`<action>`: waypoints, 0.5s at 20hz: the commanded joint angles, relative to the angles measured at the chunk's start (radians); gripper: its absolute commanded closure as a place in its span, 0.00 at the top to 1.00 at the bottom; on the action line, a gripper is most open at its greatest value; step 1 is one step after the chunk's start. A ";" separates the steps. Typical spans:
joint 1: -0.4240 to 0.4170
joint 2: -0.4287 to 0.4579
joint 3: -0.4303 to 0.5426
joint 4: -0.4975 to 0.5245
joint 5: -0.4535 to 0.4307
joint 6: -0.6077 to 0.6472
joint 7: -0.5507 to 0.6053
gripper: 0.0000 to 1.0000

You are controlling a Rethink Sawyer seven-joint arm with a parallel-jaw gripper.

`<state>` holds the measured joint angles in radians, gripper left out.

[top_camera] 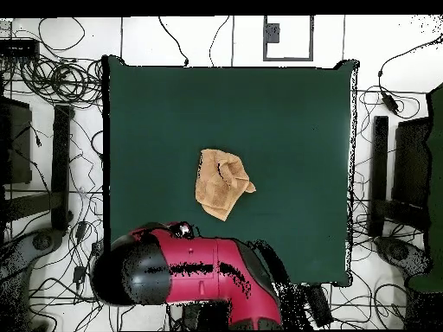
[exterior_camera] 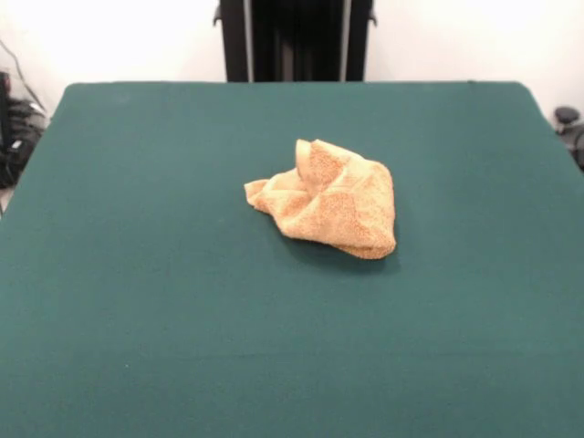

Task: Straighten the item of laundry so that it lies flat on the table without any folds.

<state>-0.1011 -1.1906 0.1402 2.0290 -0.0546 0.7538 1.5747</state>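
Fingers hidden (arm (top_camera: 190, 272) overhangs table (top_camera: 285, 130) edge); towel (exterior_camera: 330, 198) lies crumpled mid-table.

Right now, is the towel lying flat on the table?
No, the towel sits bunched in a crumpled heap with raised folds near the middle of the green table.

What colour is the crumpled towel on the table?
Orange-tan, plain terry with no visible pattern; the towel shows best in the front view, against the dark green table.

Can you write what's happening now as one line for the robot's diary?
towel: crumpled heap, mid-table | table: green | arm: drawn back at base edge | claw: unseen | flattening: not done
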 commanded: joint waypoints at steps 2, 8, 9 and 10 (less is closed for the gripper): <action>0.137 0.042 -0.152 -0.006 0.063 0.048 0.599 1.00; 0.172 0.076 -0.167 -0.013 0.097 0.028 0.564 1.00; 0.180 0.071 -0.167 -0.010 0.098 0.032 0.568 1.00; 0.185 0.087 -0.167 -0.017 0.090 0.024 0.573 1.00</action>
<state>0.0428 -1.1913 -0.0007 2.0168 -0.0139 0.7536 1.8316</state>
